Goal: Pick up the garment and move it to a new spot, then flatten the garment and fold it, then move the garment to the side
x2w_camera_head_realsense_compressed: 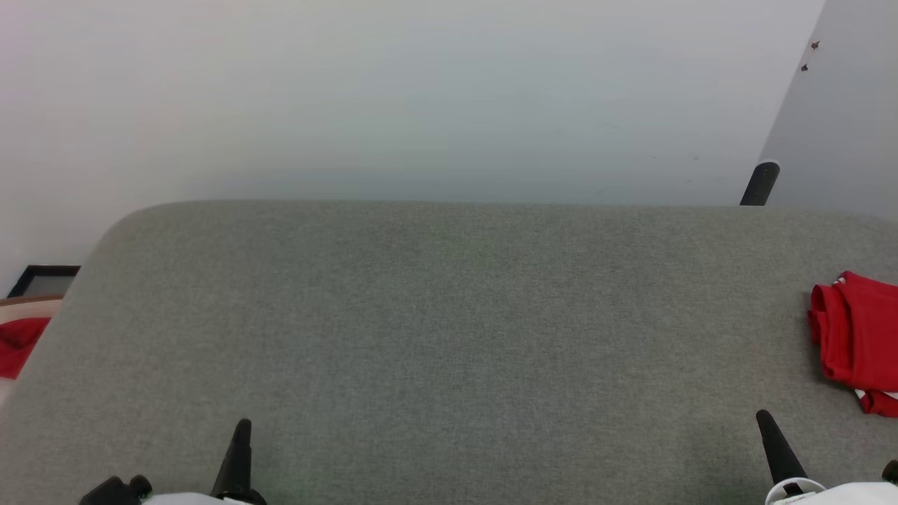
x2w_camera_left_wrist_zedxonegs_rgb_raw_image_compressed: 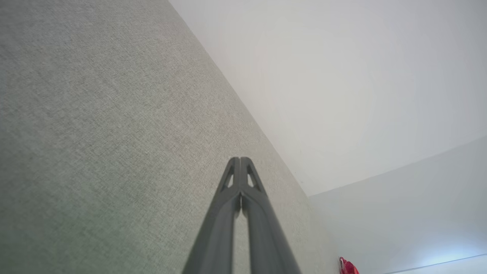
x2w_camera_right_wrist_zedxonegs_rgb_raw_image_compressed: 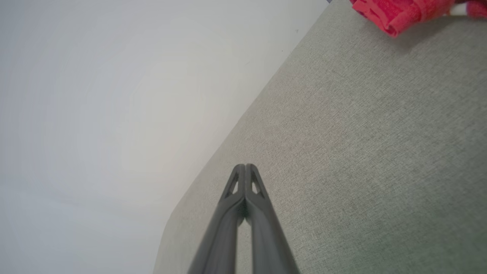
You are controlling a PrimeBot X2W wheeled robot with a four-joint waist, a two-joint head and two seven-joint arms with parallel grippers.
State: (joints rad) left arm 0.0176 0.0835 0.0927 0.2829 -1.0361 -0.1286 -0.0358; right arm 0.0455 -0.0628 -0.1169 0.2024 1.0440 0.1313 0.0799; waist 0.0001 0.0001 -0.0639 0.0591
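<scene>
Head view | garment (x2w_camera_head_realsense_compressed: pixel 859 337) folded, far right, fold edge runs near-far | left claw (x2w_camera_head_realsense_compressed: pixel 243 423), right claw (x2w_camera_head_realsense_compressed: pixel 762 416) clenched

I count two grippers of my own, my left gripper (x2w_camera_head_realsense_compressed: pixel 243 425) and my right gripper (x2w_camera_head_realsense_compressed: pixel 765 418). Each has two long dark fingers (x2w_camera_left_wrist_zedxonegs_rgb_raw_image_compressed: pixel 217 228), which makes four fingers in all. There is one grey fabric worktop (x2w_camera_head_realsense_compressed: pixel 449 337). Red cloth things come to two: one garment (x2w_camera_head_realsense_compressed: pixel 859 337), red with bits of white, and one plain red cloth (x2w_camera_head_realsense_compressed: pixel 19 344) beyond the worktop's left edge. I also see one dark frame (x2w_camera_head_realsense_compressed: pixel 43 280), one short black post (x2w_camera_head_realsense_compressed: pixel 760 184) behind the far edge, and two small dark marks (x2w_camera_head_realsense_compressed: pixel 814 45) on the one pale panel (x2w_camera_head_realsense_compressed: pixel 849 105) at upper right.
</scene>
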